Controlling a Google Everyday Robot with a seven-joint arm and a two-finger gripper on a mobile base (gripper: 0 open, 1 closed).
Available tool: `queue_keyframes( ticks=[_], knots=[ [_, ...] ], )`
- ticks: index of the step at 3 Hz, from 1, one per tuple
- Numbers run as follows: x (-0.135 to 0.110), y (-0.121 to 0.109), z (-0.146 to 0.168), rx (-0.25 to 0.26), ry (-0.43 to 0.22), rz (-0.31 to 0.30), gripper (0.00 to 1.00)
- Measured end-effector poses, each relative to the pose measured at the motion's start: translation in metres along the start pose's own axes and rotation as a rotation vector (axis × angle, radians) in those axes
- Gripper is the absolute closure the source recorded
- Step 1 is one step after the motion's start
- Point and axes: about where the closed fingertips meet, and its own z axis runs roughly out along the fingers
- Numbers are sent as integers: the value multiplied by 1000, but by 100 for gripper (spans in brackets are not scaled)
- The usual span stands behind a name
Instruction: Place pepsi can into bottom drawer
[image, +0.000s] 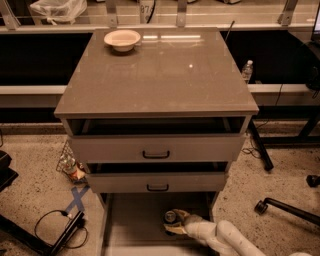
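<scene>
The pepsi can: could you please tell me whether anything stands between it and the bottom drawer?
Nothing visible does. The pepsi can is already over the floor of the open bottom drawer, right of its middle, with the gripper right at it.

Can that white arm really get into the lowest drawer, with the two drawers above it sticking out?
Probably yes: the gripper sits inside the pulled-out bottom drawer, at the pepsi can, forward of the two upper drawers, so nothing blocks it.
</scene>
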Motion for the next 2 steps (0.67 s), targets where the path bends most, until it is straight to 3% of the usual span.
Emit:
queue_keyframes(
  ticks=[1,2],
  knots=[
    [0,1,2,-2,-1,0,82],
    [-1,3,4,-6,-3,1,51]
  ],
)
